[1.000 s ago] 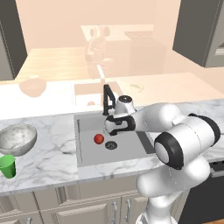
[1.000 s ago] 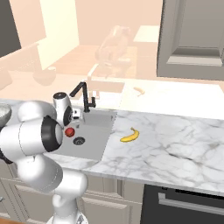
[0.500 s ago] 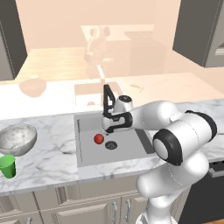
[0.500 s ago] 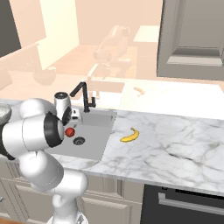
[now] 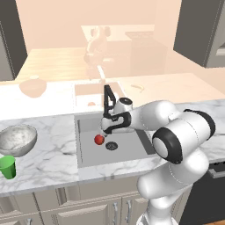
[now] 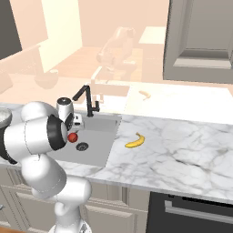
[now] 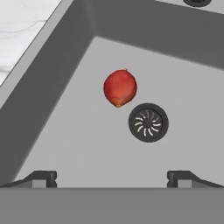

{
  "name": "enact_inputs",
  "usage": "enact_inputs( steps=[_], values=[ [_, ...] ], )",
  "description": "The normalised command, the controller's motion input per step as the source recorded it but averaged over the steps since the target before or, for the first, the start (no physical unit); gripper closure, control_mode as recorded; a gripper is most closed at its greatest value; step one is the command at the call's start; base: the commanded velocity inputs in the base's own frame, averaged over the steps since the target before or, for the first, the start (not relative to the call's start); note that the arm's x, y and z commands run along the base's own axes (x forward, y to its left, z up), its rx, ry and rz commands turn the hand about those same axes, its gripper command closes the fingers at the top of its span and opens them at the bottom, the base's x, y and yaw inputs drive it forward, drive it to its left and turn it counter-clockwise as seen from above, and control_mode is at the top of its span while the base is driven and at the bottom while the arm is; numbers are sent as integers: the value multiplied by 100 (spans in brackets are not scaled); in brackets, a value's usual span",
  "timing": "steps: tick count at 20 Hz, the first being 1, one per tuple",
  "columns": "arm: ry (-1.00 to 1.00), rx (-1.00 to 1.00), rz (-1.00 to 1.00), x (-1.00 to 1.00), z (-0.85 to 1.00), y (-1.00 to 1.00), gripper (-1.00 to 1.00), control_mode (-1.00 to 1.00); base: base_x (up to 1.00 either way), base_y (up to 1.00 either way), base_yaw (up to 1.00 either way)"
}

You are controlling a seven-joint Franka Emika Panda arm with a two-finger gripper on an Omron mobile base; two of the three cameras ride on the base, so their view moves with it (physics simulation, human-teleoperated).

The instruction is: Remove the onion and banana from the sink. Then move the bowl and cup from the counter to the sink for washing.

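The red onion lies on the floor of the grey sink, just beside the round drain. My gripper hangs open above the basin, a little over and right of the onion, with nothing between its fingers. The yellow banana rests on the marble counter right of the sink. On the counter left of the sink sit the speckled bowl and the green cup.
A black faucet rises at the sink's back edge, close behind my hand. Pale peach-tinted shapes fill the background. An oven front sits below the counter at right.
The arm has swung left across the sink, bringing the hand closer over the onion. The gripper stays open. Onion, banana, bowl and cup have not moved.
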Motion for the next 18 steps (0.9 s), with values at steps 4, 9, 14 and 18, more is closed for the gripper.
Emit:
enact_inputs(
  steps=[4,9,14,18],
  values=[
    [-4,0,0,4,-6,7,-100,-100,0,0,0],
    [0,0,0,5,0,3,-100,-100,0,0,0],
    [-1,0,0,2,-2,3,-100,-100,0,0,0],
    [0,0,0,10,0,5,-100,-100,0,0,0]
  ],
)
